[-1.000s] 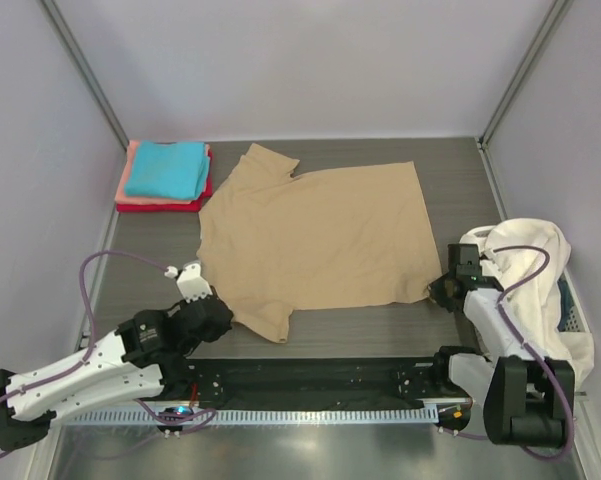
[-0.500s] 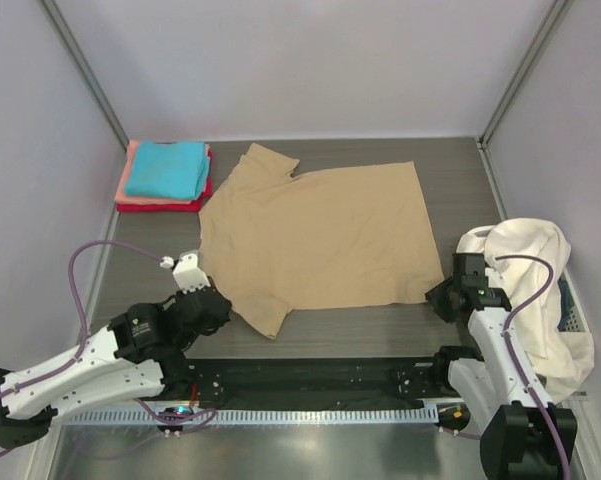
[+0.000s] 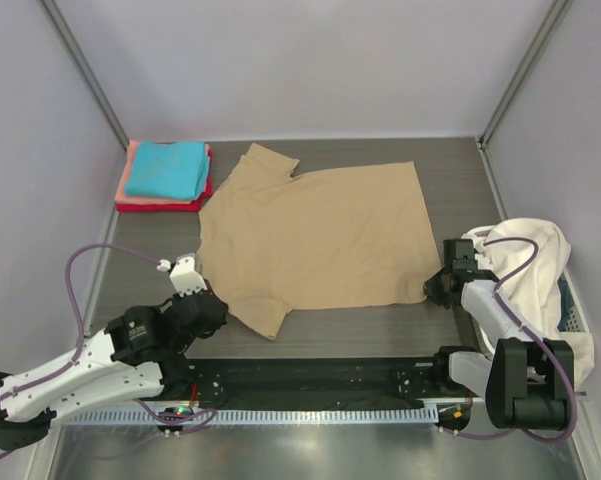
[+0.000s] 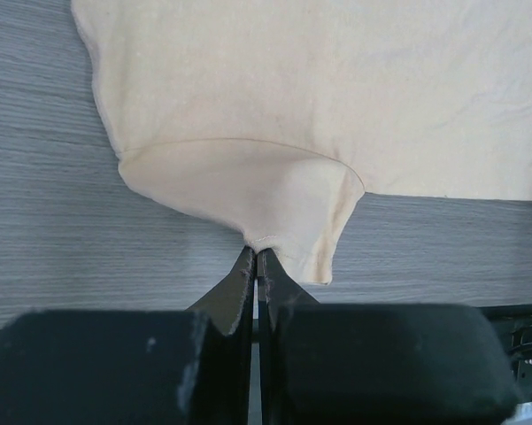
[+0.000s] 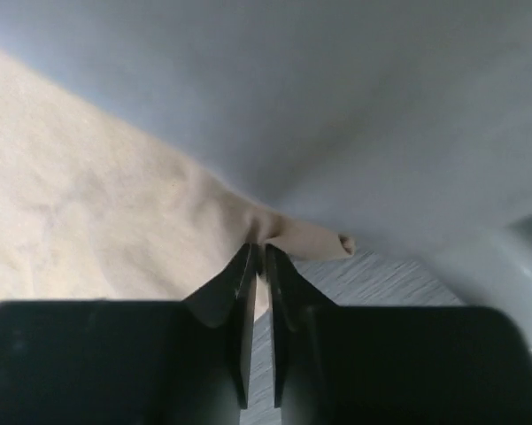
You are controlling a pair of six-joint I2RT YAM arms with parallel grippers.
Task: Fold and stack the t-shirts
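A large tan t-shirt (image 3: 320, 235) lies spread flat in the middle of the table, collar to the left. My left gripper (image 3: 223, 311) is shut on the hem of its near sleeve (image 4: 274, 199), its tips (image 4: 256, 251) pinching the cloth. At the shirt's near right corner (image 5: 314, 237), my right gripper (image 3: 433, 291) has its jaws nearly together (image 5: 264, 249) with the tan cloth caught between them. Folded turquoise (image 3: 167, 167), salmon-pink (image 3: 130, 176) and red (image 3: 162, 206) t-shirts lie stacked at the far left. Cream-white t-shirts (image 3: 525, 258) are heaped at the right.
A white plastic basket (image 3: 573, 312) under the cream-white heap sits against the right wall, close behind my right arm. Pale walls enclose the table on three sides. The black rail (image 3: 310, 380) with the arm bases runs along the near edge.
My right gripper eased open slightly and is closing again on the shirt's near right corner, its arm shifting a little. My left gripper lifted the sleeve slightly.
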